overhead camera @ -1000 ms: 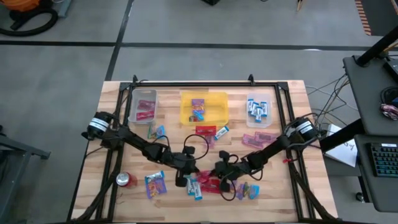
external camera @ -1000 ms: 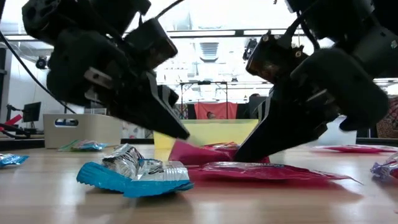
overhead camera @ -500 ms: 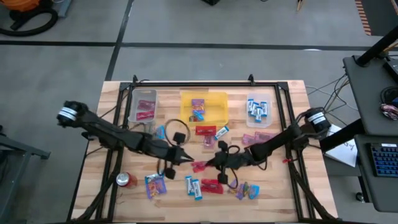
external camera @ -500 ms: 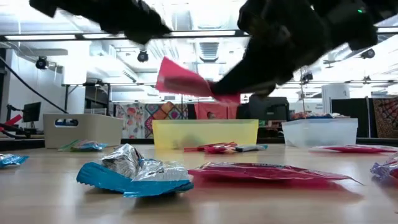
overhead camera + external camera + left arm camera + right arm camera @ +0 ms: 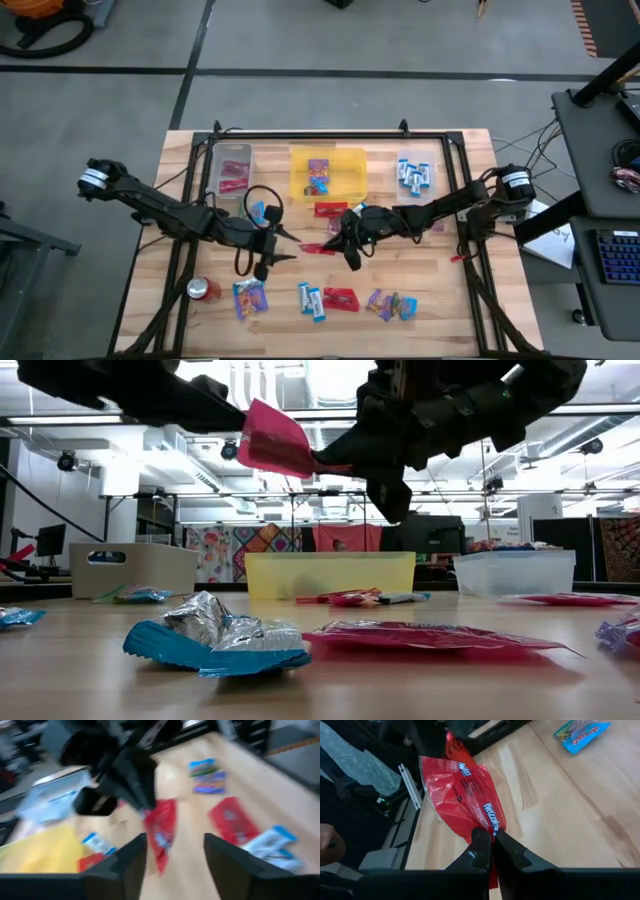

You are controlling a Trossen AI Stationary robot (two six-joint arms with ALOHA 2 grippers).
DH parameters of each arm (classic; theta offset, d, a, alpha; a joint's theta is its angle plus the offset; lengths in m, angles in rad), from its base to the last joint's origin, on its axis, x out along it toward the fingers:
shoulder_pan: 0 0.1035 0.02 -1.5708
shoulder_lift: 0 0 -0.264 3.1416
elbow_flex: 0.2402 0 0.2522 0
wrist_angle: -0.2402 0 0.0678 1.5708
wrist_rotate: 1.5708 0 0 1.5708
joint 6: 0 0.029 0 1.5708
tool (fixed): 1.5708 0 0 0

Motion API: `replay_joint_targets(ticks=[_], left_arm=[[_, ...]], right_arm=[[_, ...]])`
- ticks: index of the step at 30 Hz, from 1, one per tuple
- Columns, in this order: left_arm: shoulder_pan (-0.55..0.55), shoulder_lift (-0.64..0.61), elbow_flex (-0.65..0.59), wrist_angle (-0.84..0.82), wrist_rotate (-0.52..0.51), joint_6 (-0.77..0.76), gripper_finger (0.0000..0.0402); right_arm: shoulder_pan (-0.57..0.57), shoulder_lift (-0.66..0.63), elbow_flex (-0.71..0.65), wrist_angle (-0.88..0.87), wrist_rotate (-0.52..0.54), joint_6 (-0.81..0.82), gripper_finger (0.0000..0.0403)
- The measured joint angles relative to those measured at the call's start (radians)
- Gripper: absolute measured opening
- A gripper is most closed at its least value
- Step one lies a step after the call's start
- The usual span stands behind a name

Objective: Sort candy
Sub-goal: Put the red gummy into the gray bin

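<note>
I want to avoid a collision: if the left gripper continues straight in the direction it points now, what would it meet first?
Probably the red packet, pinched by the right gripper and hanging just beyond the open left gripper. The right gripper comes next behind it, though the exact depth is uncertain.

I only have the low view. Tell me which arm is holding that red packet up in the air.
Observer: The right gripper. Its wrist view shows it pinched shut on one end of the red packet.
Operator: Give me the left gripper's state.
Observer: The left gripper is open, facing the packet from the opposite side, above the middle of the table.
Operator: Name the bin that already has red ones.
Observer: From above, the grey bin, on the left arm's side of the row, holds red packets.
</note>
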Motion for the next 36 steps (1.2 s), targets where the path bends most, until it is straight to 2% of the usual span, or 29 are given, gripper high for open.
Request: replay_joint_targets(ticks=[4, 8, 10, 13, 16, 19, 21, 25, 31, 36], left_arm=[[0.003, 0.033, 0.001, 0.025, -0.111, 0.005, 0.0241], [0.004, 0.064, 0.016, 0.066, -0.105, 0.028, 0.0251], [0.004, 0.079, 0.024, 0.066, -0.103, 0.036, 0.0236], [0.004, 0.104, 0.036, 0.064, -0.104, 0.049, 0.0194], [0.004, 0.127, 0.049, 0.064, -0.104, 0.066, 0.0131], [0.004, 0.133, 0.064, 0.058, -0.105, 0.069, 0.0047], [0.004, 0.13, 0.075, 0.048, -0.106, 0.065, 0.0015], [0.004, 0.112, 0.099, -0.014, -0.112, 0.052, 0.0013], [0.005, 0.086, 0.166, -0.201, -0.146, 0.02, 0.0005], [0.012, 0.082, 0.271, -0.537, -0.263, -0.049, 0.0002]], right_arm=[[-0.008, -0.006, 0.009, 0.002, -0.003, -0.001, 0.0009], [-0.01, -0.006, 0.01, 0.0, -0.004, -0.002, 0.0009], [-0.01, -0.006, 0.01, 0.01, -0.003, -0.003, 0.0009], [-0.01, -0.006, 0.011, 0.029, -0.003, -0.004, 0.0009], [-0.01, -0.006, 0.011, 0.029, -0.003, -0.008, 0.0009], [-0.01, -0.006, 0.011, 0.029, 0.004, -0.011, 0.0009], [-0.01, -0.006, 0.011, 0.03, 0.004, -0.008, 0.001], [-0.01, -0.007, 0.011, 0.034, 0.006, -0.008, 0.0031], [-0.031, -0.019, 0.011, 0.032, 0.006, -0.049, 0.0111], [-0.071, -0.044, 0.011, -0.029, 0.006, -0.075, 0.0171]])
